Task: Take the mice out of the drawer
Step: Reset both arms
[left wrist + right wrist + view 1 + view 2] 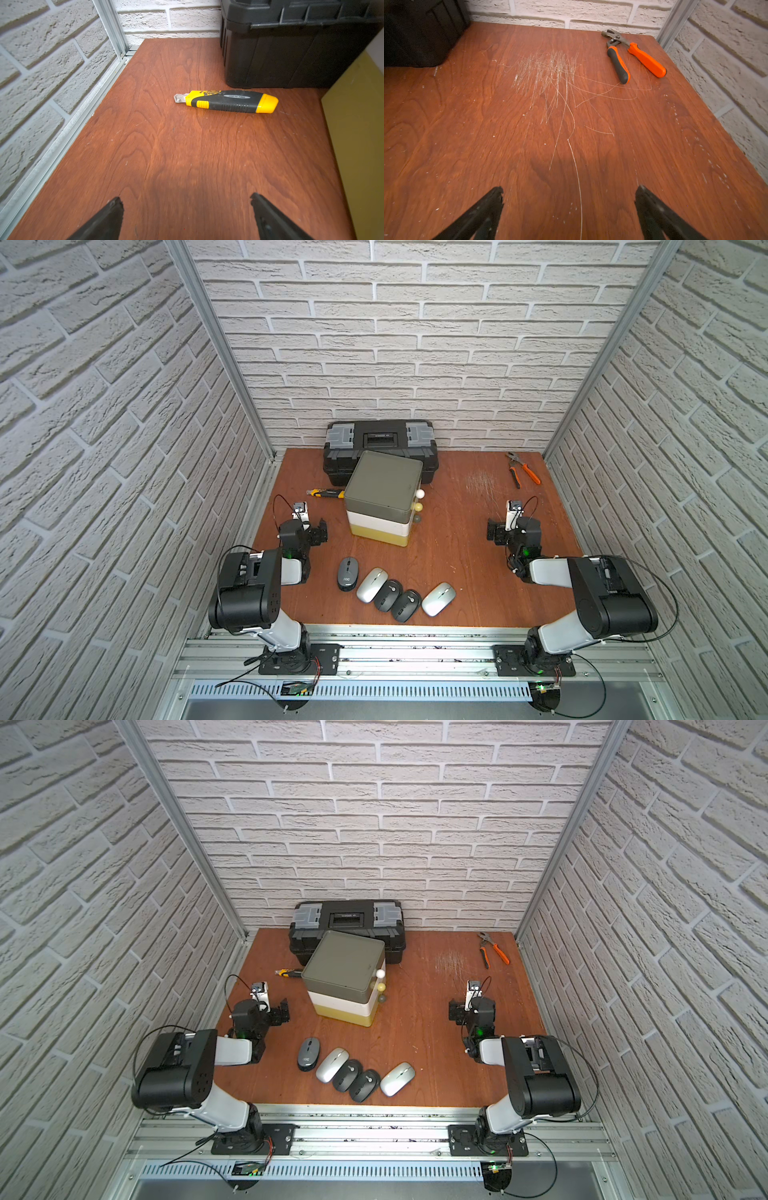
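Note:
Several mice lie in a curved row on the wooden table's front middle: a dark grey one (pixel 348 572), a silver one (pixel 372 585), two black ones (pixel 387 595) (pixel 406 605) and another silver one (pixel 439 598). Behind them stands the drawer unit (pixel 384 489), grey over white over yellow, its drawers pushed in and its knobs (pixel 419 492) on the right side. My left gripper (pixel 186 200) hovers open left of the unit, holding nothing. To the right of the unit my right gripper (pixel 570 190) is open over bare scratched wood.
A black toolbox (pixel 380 448) sits against the back wall behind the drawer unit. A yellow-black utility knife (pixel 226 101) lies left of the unit. Orange-handled pliers (pixel 633 56) lie at the back right corner. Brick walls enclose three sides.

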Tool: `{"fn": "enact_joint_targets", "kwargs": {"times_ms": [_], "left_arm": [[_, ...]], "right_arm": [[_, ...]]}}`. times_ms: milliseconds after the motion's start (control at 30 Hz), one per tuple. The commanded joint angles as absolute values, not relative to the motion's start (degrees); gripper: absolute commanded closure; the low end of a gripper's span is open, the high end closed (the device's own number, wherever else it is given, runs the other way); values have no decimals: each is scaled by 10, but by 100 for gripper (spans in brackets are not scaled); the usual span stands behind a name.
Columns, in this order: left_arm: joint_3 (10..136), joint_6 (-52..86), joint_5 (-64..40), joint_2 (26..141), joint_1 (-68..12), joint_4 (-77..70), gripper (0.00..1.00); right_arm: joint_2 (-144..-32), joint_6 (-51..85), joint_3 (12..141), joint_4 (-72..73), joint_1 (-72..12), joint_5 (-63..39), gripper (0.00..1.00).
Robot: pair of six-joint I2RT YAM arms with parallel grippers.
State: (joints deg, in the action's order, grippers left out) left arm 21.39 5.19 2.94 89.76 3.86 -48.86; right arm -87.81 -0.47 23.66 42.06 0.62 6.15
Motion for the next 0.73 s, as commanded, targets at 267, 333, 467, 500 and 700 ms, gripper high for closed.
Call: {"fn": "enact_joint_targets", "kwargs": {"times_ms": [267, 333, 467, 500, 700], "left_arm": [[222, 56, 32, 896, 40, -517, 2], [222, 56, 32, 897, 40, -517, 2], [222, 57, 32, 897, 40, -516, 2], [222, 57, 32, 896, 40, -517, 2], [223, 57, 32, 896, 40, -517, 2]], "right_arm": [[-869, -8, 233, 469, 5, 33, 0], [-869, -8, 232, 467, 4, 32, 0], [-868, -9, 233, 464, 4, 33, 0], [-869, -9, 233, 466, 4, 33, 0], [-868, -8, 234, 464, 4, 33, 0]]}}
